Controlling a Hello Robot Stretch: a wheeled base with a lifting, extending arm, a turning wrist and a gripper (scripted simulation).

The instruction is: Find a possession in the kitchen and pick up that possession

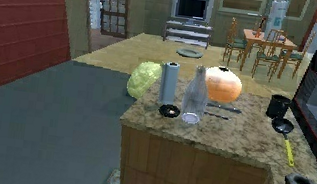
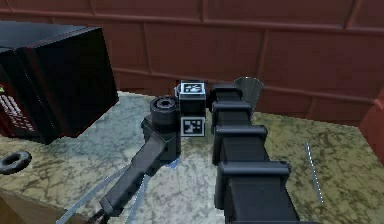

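- Possession: cannot be singled out on the tabletop (image 2: 340, 150); a black ring (image 2: 12, 162) lies at centre left, just below the microwave (image 2: 50, 80).
- Pincer (image 2: 100, 205) points to lower left; whether apart, together or holding anything cannot be told.

Forward over countertop (image 1: 246, 141), sideways close, microwave (image 2: 50, 80) shared

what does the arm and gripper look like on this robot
The arm is a dark, almost black square bar built of stepped blocky segments. At its far end sit two small white squares with black marks. The gripper has a dark grey body with a rounded knob and two thin fingers.
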